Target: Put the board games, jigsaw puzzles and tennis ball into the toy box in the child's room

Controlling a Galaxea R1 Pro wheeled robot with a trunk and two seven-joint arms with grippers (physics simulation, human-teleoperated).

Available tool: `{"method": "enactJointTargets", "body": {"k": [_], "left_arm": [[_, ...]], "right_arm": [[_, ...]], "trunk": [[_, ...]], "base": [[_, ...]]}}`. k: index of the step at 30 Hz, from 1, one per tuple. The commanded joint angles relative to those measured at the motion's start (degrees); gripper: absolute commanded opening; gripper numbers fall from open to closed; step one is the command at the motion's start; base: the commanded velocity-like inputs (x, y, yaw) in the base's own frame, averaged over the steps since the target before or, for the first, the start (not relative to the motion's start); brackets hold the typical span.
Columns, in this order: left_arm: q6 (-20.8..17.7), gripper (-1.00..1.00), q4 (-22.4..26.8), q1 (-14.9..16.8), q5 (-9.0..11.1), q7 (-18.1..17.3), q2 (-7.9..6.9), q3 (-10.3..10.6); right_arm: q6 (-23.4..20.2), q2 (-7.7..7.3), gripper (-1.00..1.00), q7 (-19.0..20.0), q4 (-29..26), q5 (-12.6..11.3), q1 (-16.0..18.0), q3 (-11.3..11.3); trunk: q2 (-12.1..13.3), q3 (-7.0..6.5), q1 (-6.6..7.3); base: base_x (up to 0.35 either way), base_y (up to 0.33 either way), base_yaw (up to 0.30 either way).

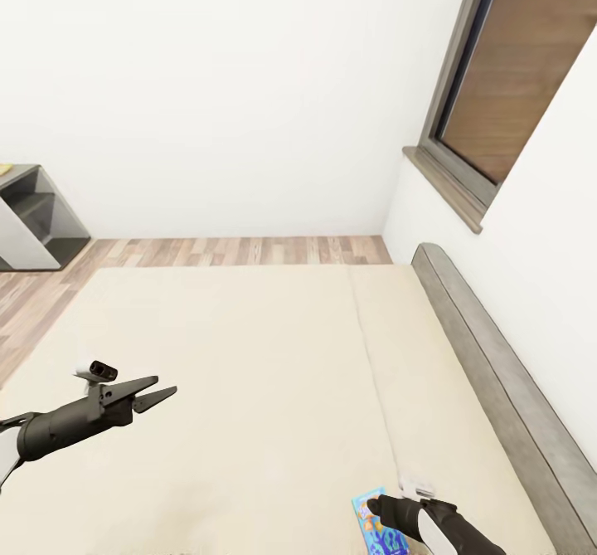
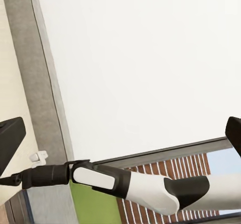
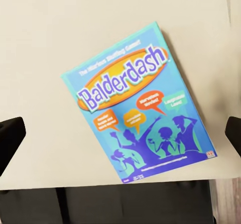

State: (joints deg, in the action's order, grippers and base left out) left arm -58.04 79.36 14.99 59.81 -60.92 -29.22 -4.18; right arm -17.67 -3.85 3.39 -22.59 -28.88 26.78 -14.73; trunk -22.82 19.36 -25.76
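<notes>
One blue board game (image 3: 136, 103), title reading Balderdash, lies flat on the beige mattress of the bed (image 1: 249, 356), close to the near edge and just beside the seam between the two mattress sections. The right gripper (image 3: 120, 133) hangs directly above it, fingers spread wide on either side of the box and touching nothing; in the wrist view the box sits between the two fingertips, its long axis slanted against the line joining them (a wrist turn looks needed before the jaws can close across the short side, I'd judge). The right arm is plainly the nearer one. The left gripper (image 1: 151, 391) is held out over the mattress well apart from the box, fingers parted and empty, pointing toward the grey headboard (image 1: 497, 372). Count on the bed from here: one game box, no second box to be seen on the stretch of mattress in view. Beyond the bed's far side, wood floor (image 1: 232, 250), one grey shelf unit (image 1: 33, 219) by the white wall, one window (image 1: 514, 65) above the headboard.
</notes>
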Motion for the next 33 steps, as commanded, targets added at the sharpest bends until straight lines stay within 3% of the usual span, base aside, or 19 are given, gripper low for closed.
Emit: {"method": "enactJointTargets", "body": {"k": [1,20,33], "left_arm": [[-0.25,1.0,0.0,0.04,0.04,-0.09,0.0,0.01],[-0.23,1.0,0.0,0.04,0.04,0.3,0.04,0.23],[-0.23,1.0,0.0,0.04,0.04,0.45,0.04,0.23]], "right_arm": [[-0.25,-0.06,1.0,0.04,-0.09,-0.11,0.03,-0.21],[-0.18,-0.11,1.0,0.11,-0.09,0.05,0.04,-0.21],[-0.21,-0.14,1.0,0.06,-0.09,0.0,0.03,-0.16]], "trunk": [[-0.11,0.19,-0.03],[-0.11,1.95,-0.03],[-0.11,2.18,-0.03]], "base": [[0.0,0.0,0.0],[0.0,0.0,0.0],[0.0,0.0,0.0]]}}
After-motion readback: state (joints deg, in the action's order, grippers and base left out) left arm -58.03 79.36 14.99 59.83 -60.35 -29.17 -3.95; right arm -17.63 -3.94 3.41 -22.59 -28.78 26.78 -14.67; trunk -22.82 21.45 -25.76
